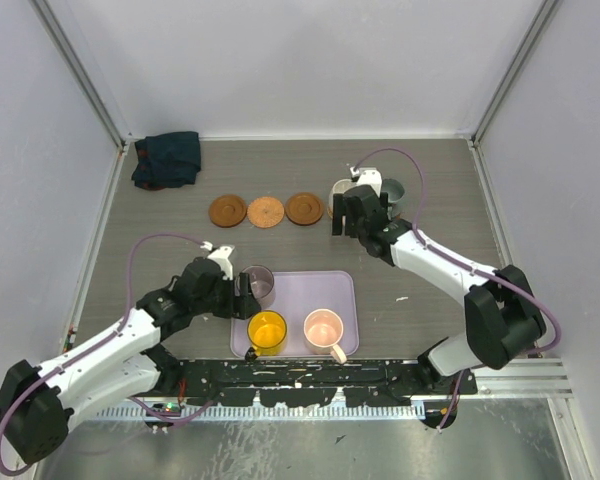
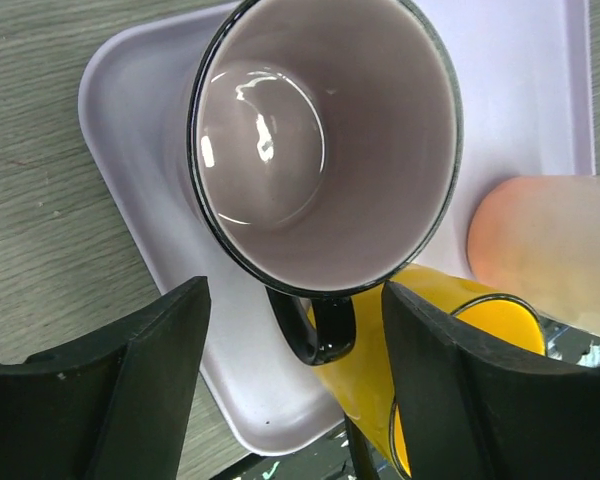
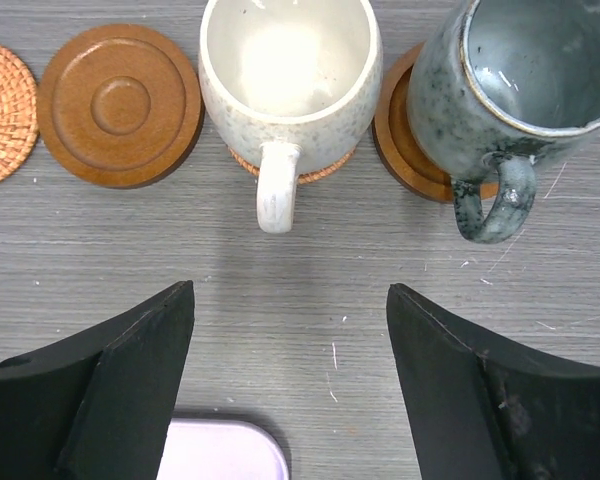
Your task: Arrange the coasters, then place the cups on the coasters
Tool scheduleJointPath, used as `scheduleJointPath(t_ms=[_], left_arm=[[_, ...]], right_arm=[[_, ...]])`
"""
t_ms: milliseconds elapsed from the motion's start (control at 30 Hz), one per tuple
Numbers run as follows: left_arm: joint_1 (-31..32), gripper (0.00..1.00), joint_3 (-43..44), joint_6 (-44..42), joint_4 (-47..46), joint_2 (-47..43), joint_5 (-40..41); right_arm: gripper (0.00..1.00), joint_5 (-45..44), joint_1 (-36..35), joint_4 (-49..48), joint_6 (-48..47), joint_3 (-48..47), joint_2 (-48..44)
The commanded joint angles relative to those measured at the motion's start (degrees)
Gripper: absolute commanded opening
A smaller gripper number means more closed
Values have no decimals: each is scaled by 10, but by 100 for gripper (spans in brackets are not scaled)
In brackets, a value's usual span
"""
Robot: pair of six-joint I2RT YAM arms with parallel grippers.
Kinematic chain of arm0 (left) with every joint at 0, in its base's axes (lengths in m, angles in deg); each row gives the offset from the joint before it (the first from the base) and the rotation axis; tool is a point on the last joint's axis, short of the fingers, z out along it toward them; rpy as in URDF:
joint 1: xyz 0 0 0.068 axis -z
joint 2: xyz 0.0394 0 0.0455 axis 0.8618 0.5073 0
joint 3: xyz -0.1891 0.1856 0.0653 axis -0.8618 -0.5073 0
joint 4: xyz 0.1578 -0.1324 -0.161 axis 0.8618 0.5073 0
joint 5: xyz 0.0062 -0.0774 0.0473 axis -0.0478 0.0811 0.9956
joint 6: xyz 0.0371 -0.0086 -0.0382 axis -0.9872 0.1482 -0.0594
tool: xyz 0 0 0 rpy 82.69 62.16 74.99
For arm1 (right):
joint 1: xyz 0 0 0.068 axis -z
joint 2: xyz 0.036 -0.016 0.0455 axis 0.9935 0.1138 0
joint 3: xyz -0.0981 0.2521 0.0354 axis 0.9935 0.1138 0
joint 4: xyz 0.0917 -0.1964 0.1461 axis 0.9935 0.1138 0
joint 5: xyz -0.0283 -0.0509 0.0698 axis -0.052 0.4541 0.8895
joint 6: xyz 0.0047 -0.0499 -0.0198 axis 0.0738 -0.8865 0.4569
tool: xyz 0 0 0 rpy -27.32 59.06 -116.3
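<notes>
Left gripper [image 2: 295, 297]: jaws apart, nothing held. Dead ahead, close, the purple cup [image 2: 320, 150] stands upright on the lavender tray [image 2: 520, 90], its handle [image 2: 322, 335] pointing back into the gap between the fingers. Right gripper [image 3: 290, 300]: jaws apart, empty, away by the coaster row. Left arm is nearer.

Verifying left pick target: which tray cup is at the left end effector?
Purple cup, far-left on the tray, handle toward the left end effector. Yellow cup and pink cup sit at its near edge.
</notes>
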Motion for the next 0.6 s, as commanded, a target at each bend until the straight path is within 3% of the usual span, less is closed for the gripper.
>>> scheduleJointPath(t_ms=[0,167,333,433,567], left_arm=[[5,68,-1,0,-27,24,0],[10,64,1,3,-44,57,8],[16,53,8,2,-54,81,18],[20,45,14,0,-56,93,23],[31,25,22,-5,-55,106,36]], right_arm=[[82,-13,-10,-3,10,12,-40],[82,-11,-16,-3,11,18,-44],[82,-11,-23,-3,14,20,-41],[82,-12,-26,-3,15,22,-38],[82,-13,-33,-3,16,25,-37]])
